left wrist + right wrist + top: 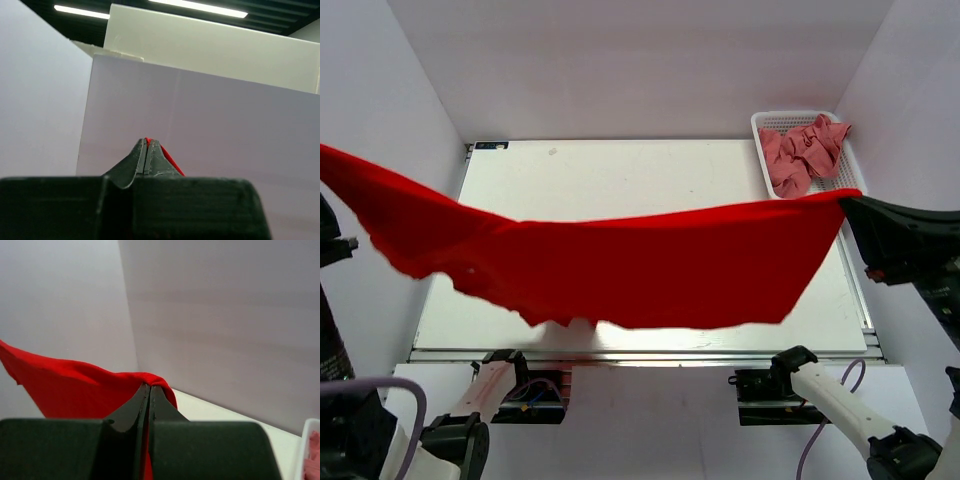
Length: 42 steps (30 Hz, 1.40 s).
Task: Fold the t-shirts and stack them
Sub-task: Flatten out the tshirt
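Observation:
The bright red t-shirt (620, 260) hangs stretched in the air across the white table (620, 170), held at both ends and sagging in the middle. My left gripper (147, 141) is shut on its left end, out of frame in the top view; a sliver of red cloth (172, 162) shows at the tips. My right gripper (850, 203) is shut on the right end, and the red cloth (75, 385) drapes from its tips (150, 386). Salmon pink t-shirts (805, 152) lie crumpled in the white mesh basket (760, 125) at the back right.
Pale walls enclose the table on the left, back and right. The basket corner (306, 450) shows in the right wrist view. The arm bases (510, 380) sit along the near edge.

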Motion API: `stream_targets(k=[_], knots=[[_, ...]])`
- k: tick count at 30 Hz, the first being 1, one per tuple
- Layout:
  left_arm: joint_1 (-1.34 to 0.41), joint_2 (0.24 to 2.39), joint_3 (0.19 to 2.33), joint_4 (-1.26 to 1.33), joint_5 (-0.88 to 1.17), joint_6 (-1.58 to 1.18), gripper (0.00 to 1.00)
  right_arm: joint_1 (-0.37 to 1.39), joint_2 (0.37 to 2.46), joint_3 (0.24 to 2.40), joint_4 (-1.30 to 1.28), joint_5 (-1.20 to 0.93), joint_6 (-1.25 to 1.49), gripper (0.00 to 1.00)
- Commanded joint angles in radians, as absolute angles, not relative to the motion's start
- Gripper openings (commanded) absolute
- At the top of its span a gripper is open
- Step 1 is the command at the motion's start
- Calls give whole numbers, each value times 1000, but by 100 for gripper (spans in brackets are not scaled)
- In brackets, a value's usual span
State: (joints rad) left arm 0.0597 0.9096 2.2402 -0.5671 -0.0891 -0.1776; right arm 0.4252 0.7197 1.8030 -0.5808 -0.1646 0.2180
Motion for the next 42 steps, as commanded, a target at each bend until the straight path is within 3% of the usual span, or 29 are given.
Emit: stream_targets(k=[1, 4, 9, 14, 20, 24, 33, 42], knots=[[66, 931, 2241, -575, -49, -144, 0, 417, 690, 1795, -555, -212, 241, 0], [66, 940, 2206, -551, -31, -144, 0, 417, 686, 1715, -532, -195, 247, 0], [66, 989, 1964, -467, 51, -156, 0, 419, 709, 1430, -358, -82, 310, 0], [66, 1095, 1677, -283, 124, -156, 0, 417, 876, 1297, -305, 216, 343, 0], [66, 1346, 1519, -105, 184, -169, 0, 407, 1183, 1207, -166, 345, 360, 0], [66, 1621, 1572, -32, 184, -178, 0, 344, 1426, 1274, -39, 328, 367, 0], [66, 2374, 2222, -163, 273, -221, 0, 230, 2130, 1788, -58, 43, 338, 0], [66, 2482, 2228, -32, 350, -288, 0, 157, 2379, 2071, -38, -87, 330, 0]])
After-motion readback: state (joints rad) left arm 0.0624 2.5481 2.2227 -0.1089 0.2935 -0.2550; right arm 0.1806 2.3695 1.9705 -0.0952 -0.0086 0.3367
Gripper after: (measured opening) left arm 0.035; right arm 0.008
